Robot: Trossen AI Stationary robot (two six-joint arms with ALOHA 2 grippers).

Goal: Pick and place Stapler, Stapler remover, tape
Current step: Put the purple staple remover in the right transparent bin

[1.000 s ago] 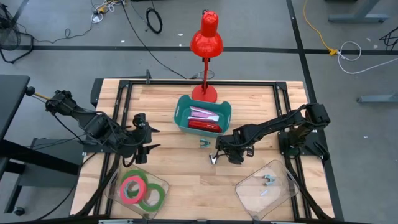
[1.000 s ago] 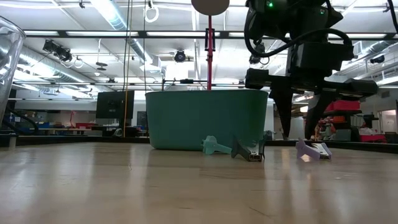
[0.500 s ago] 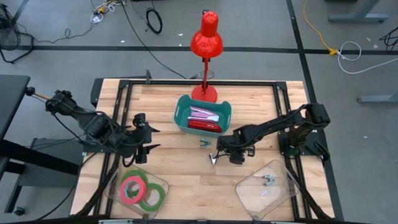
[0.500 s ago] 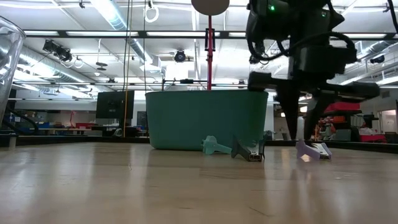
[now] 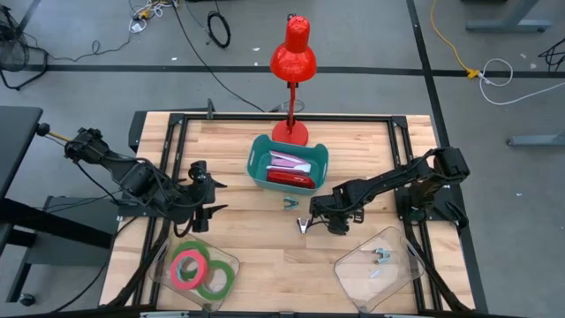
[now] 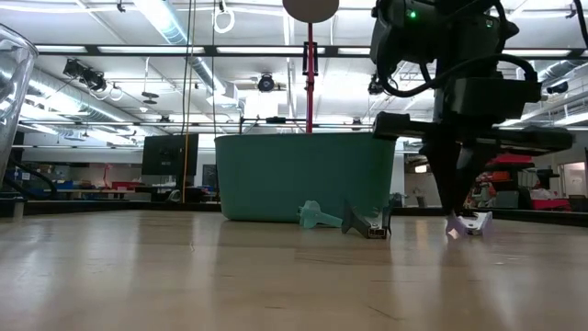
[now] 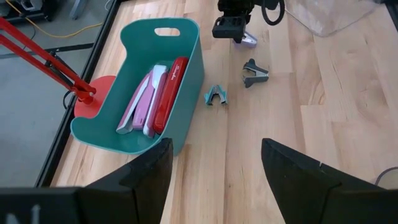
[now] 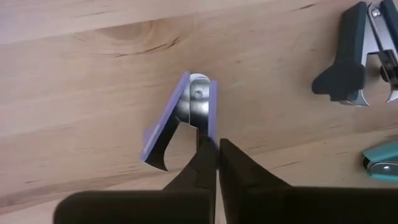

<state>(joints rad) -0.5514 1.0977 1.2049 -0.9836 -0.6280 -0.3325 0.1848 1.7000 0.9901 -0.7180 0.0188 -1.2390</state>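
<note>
On the bench (image 5: 256, 243), the teal bin (image 5: 289, 165) is seen holding staplers (image 7: 158, 93). The right tool (image 8: 216, 155) is pinched on one arm of the purple staple remover (image 8: 186, 115) near it. The left tool (image 7: 214, 165) is held spread, well left.

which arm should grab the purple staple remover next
Right. The right gripper is already down on the purple staple remover, fingers nearly shut at one of its wings. The left gripper waits open near the left edge, far from it.
</note>
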